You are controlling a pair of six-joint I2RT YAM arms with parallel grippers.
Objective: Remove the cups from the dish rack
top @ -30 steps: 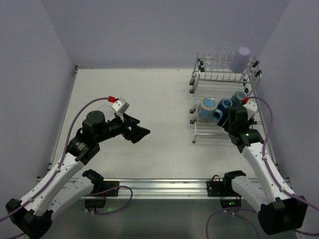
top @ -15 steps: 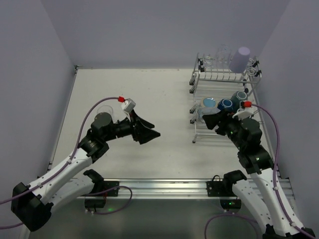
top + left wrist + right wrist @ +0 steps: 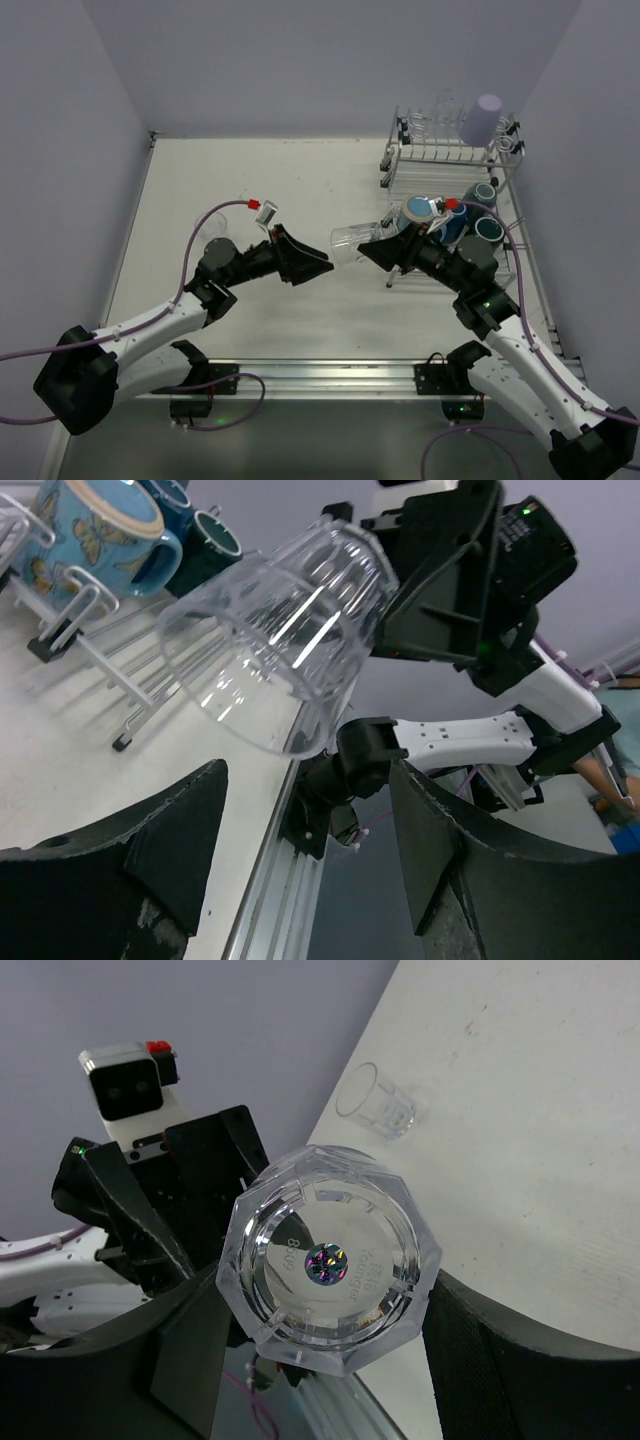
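Top: ribbed clear glass (image 3: pixel 350 243) pinched sideways in right end effector (image 3: pixel 374 250), left of the wire dish rack (image 3: pixel 450 158); left end effector (image 3: pixel 312 266) spread nearby.
Left wrist: butterfly-printed blue mug (image 3: pixel 95 530) racked.
Right wrist: octagonal base, embossed lettering unreadable.

White arm links (image 3: pixel 150 330), black joints (image 3: pixel 215 265) and jaws, purple cables (image 3: pixel 200 222), red connector tips (image 3: pixel 253 204)

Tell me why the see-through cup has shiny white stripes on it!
Left wrist view: the stripes on the clear glass are light glaring off its ribbed wall. Right wrist view: its base glints with a tiny rainbow spot at the centre. Top view: faint stripes show, and the glass looks faint against the pale table.
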